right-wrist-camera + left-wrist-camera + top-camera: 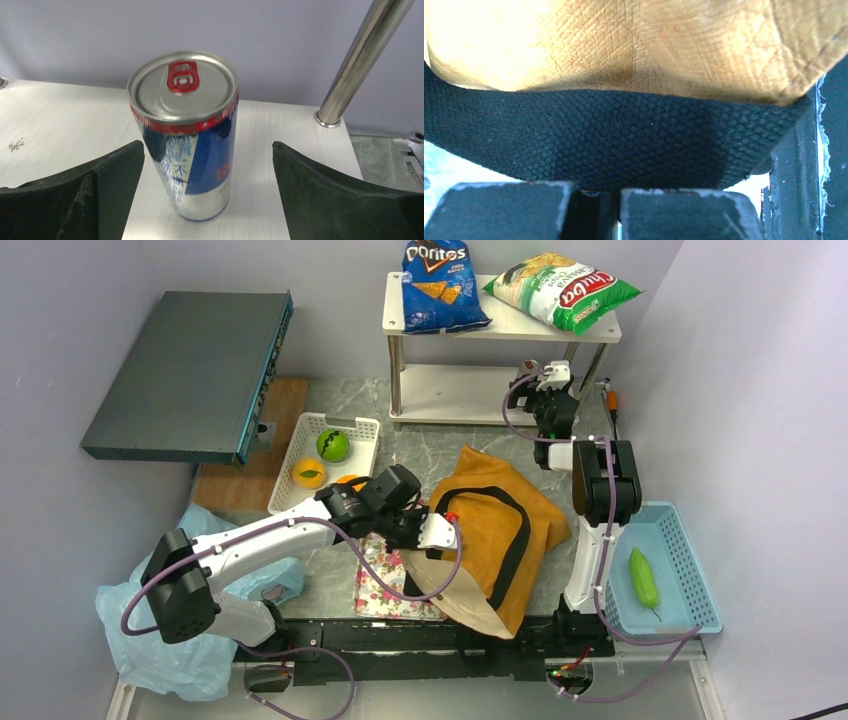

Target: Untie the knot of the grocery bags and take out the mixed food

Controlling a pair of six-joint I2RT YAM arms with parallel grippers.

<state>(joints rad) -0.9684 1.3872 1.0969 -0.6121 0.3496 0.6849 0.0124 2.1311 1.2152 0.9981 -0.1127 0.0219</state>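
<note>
Fingers pinching a tote strap, others gaping around a can

At the near left, the light-blue plastic bag is lying crumpled off the counter edge. Just beyond, the left fingers are clamping tight on the black strap of the orange-tan tote, which is slumping mid-counter beside a floral cloth. To the right, a long green vegetable is resting in the blue basket. Farther left, a green fruit and an orange fruit are sitting in the white basket. Farther still, the right fingers are spreading wide, gripping nothing, with the slim silver can standing upright between them on the lower shelf. Up top, the chip bag is lying beside a Doritos bag.
</note>
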